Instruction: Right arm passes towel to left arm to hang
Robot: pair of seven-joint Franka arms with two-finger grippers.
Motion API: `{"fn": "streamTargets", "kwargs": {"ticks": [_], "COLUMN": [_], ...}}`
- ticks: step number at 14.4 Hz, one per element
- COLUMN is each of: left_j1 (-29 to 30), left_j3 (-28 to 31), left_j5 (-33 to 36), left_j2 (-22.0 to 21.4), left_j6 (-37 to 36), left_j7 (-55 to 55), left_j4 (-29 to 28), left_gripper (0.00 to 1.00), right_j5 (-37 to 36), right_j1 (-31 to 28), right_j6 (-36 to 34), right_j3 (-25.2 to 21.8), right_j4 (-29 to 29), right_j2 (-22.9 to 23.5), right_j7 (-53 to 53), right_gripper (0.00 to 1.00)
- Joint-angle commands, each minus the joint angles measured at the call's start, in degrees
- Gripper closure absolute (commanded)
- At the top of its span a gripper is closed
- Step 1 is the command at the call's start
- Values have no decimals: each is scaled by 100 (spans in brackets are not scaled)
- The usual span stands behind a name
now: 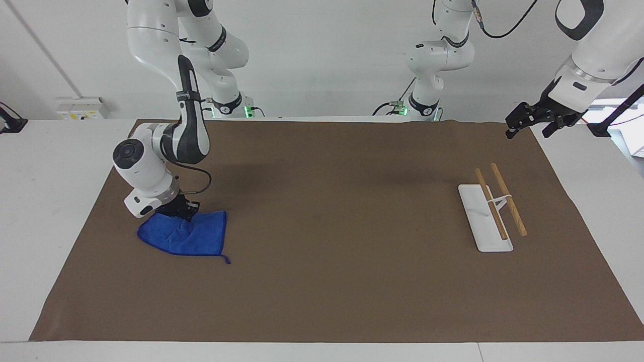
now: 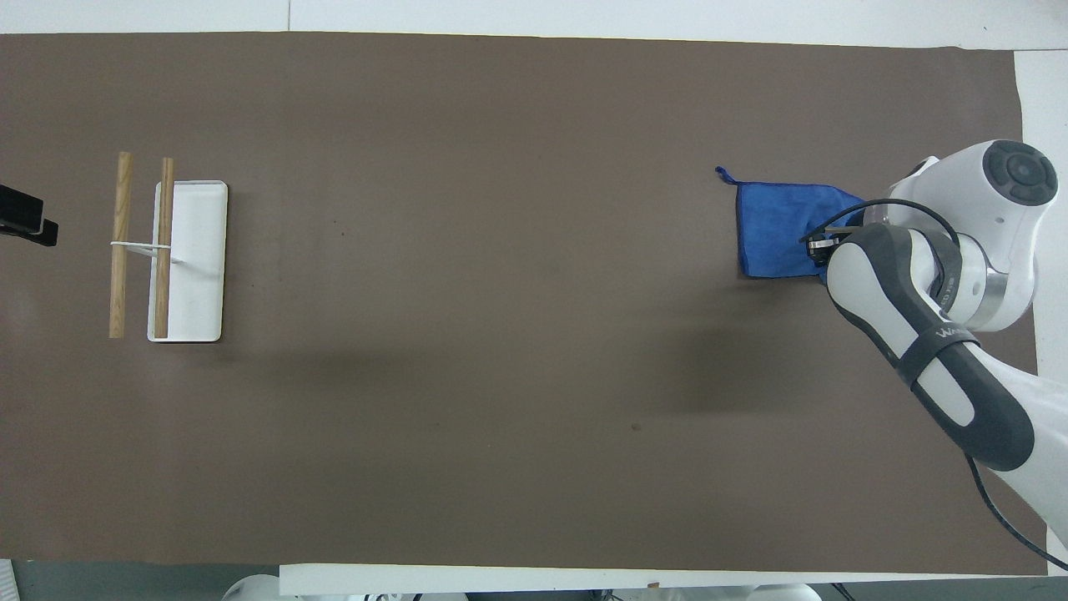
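Note:
The blue towel (image 1: pixel 188 236) lies at the right arm's end of the brown mat, bunched and lifted along its edge nearer the robots, its thread loop (image 1: pixel 225 259) trailing on the mat. In the overhead view the towel (image 2: pixel 776 229) shows partly under the arm. My right gripper (image 1: pixel 182 209) is shut on that lifted edge, just above the mat. My left gripper (image 1: pixel 533 120) hangs in the air over the mat's corner at the left arm's end and waits. The rack (image 1: pixel 490 213), a white base with two wooden bars, stands near that end.
The brown mat (image 1: pixel 327 281) covers most of the white table. The rack also shows in the overhead view (image 2: pixel 192 259). The right arm's elbow (image 2: pixel 926 342) reaches over the mat beside the towel.

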Motion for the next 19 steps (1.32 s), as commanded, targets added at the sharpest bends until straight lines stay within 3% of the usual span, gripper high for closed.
{"fn": "streamTargets", "kwargs": {"ticks": [1,5,8,10,14,19], "left_j1": [42,-194,-721,-1029,-1855,-2383], "left_j3": [1,-25,-25,-25,-26,-34], "left_j5": [-65,-65,-65,-65,-83,-135], "left_j2": [-178,-388,-687,-723,-618,-180], "left_j6": [353,424,871,1109,2092,2673], "left_j7": [-55,-1519,-2688,-3663,-6449,-7078], "left_j4": [-289,-700,-1333,-1396,-1563,-1599], "left_gripper": [0,0,0,0,0,0], "right_j5": [581,1812,2970,3912,4547,5284], "right_j1": [242,927,1428,1744,2570,3186], "right_j6": [-987,-1614,-1518,-1482,-343,494], "right_j3": [23,23,23,23,32,32], "right_j4": [895,1785,2049,2076,2006,1997], "right_j2": [-53,-61,-61,-87,-97,-53], "right_j7": [106,1448,3073,3918,5369,6294], "right_gripper": [100,100,100,100,100,100]}}
